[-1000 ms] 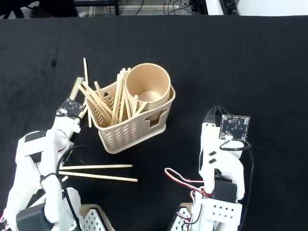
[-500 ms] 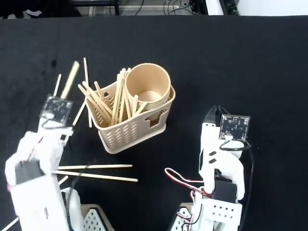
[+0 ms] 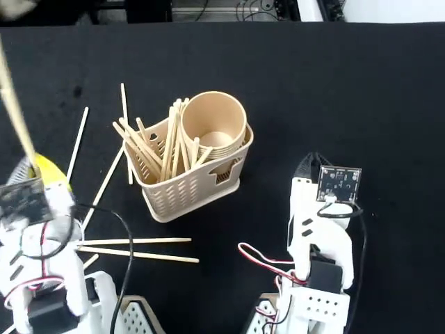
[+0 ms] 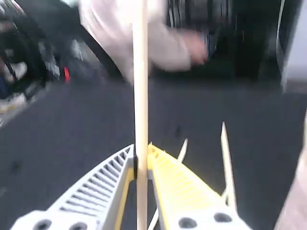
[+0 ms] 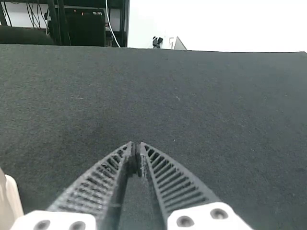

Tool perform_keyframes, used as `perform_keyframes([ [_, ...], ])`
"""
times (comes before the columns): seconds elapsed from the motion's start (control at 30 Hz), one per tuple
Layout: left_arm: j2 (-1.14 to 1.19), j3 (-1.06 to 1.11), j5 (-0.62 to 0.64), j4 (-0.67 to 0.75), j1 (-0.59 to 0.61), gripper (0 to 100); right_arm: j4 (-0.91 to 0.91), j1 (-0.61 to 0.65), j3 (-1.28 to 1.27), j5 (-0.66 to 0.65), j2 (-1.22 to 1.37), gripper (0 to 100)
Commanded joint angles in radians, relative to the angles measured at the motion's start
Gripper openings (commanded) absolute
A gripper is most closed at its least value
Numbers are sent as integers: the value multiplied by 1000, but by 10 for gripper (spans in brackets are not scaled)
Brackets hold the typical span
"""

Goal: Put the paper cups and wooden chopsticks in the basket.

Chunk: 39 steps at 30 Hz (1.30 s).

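The left arm's (image 3: 38, 240) jaws are clenched on one chopstick (image 4: 140, 72), held upright well off from the basket (image 3: 188, 189). Next, I'd judge, it swings over and drops it beside the paper cups (image 3: 215, 122) nested inside, though the sticks bristling there may snag it. Loose chopsticks (image 3: 139, 241) lie near the basket. The right arm's (image 3: 316, 229) jaws are pinched together, empty.

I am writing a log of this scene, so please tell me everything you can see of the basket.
The basket is cream and looks like plastic, with rounded corners and rows of small slots in its walls. It stands upright on the black table, set at an angle to the table's edges. One end holds stacked paper cups; the other holds a bunch of wooden chopsticks that lean out over its rim.
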<state>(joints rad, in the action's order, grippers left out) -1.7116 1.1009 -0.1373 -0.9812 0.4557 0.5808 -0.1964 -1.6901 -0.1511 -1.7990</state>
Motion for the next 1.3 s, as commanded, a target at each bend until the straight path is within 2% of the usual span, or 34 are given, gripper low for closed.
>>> perform_keyframes([
  [0.0,11,-117,245,256,-1,29,-5,-9,12,-9,-47,13],
  [0.1,12,-174,353,414,-59,29,-5,-9,12,-9,-47,13],
  [0.17,14,-194,385,468,-136,29,-5,-9,12,-9,-47,13],
  [0.33,21,-226,385,502,-355,29,-5,-9,12,-9,-47,13],
  [0.47,43,-171,385,503,-478,30,-5,-9,12,-9,-47,13],
  [0.53,86,-104,385,506,-489,30,-5,-9,12,-9,-47,13],
  [0.63,124,-18,390,585,-493,30,-5,-9,12,-9,-47,13],
  [0.83,130,162,391,713,-495,30,-5,-9,12,-9,-47,13],
  [0.97,121,271,391,752,-496,30,-5,-9,12,-9,-47,13],
  [1.1,121,309,387,712,-496,32,-5,-9,12,-9,-47,13],
  [1.27,120,303,391,568,-539,132,-5,-9,12,-9,-47,13],
])
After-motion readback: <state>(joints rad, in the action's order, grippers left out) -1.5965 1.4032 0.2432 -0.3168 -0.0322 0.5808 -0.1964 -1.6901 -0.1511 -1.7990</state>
